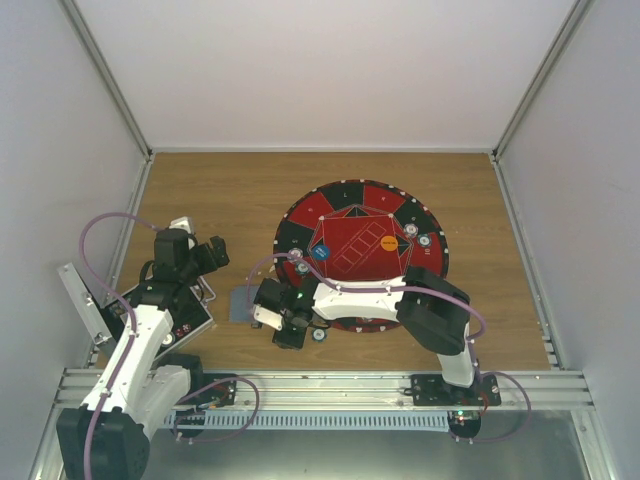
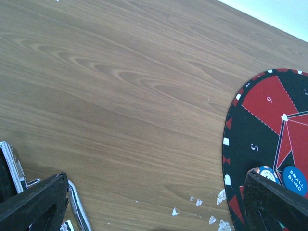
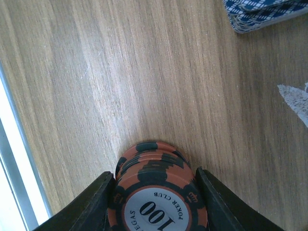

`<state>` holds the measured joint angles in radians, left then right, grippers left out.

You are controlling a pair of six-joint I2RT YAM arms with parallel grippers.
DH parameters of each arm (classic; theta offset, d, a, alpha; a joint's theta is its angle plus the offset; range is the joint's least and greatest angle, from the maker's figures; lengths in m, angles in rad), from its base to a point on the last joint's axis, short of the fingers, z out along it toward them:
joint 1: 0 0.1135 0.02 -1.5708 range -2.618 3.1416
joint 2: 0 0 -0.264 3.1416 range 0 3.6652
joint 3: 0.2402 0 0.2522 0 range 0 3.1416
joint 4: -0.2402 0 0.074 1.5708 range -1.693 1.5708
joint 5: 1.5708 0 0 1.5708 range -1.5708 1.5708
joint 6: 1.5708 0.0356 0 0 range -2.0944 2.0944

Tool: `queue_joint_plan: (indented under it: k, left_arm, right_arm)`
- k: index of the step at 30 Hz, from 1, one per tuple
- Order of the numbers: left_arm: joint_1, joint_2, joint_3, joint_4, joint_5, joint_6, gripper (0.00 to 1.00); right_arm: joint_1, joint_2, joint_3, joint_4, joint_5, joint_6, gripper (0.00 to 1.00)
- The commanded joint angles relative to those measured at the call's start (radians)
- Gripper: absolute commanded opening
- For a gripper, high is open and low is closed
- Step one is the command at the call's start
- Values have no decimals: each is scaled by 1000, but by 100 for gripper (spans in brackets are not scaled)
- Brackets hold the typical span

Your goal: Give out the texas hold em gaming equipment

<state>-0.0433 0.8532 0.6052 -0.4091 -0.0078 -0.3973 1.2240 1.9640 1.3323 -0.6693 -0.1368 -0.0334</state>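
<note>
right jaws snug on round orange-and-black chip stack (image 3: 156, 192); left jaws wide apart

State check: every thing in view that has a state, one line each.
left pincer: open, empty.
chip stack: upright, on the table.
right pincer: closed on the chip stack.
cards: stacked face down on the table.
case: lid open.
</note>
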Motion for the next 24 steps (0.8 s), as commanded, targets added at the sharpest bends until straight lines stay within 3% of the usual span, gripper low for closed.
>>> queue_joint_plan:
  k: [1, 10, 16, 24]
  left_arm:
    - [-2, -14, -10, 19, -3, -8, 99]
    - [-2, -23, -8, 9, -20, -11, 99]
    - [-3, -28, -9, 6, -39, -16, 99]
    - [-3, -28, -6, 0, -55, -20, 99]
  right_arm:
    - [12, 5, 24, -9, 6, -5, 37]
    - [-20, -30, 70, -62, 33, -1, 36]
    - [-128, -55, 156, -124, 33, 31, 36]
    - [-285, 34, 316, -176, 69, 30, 35]
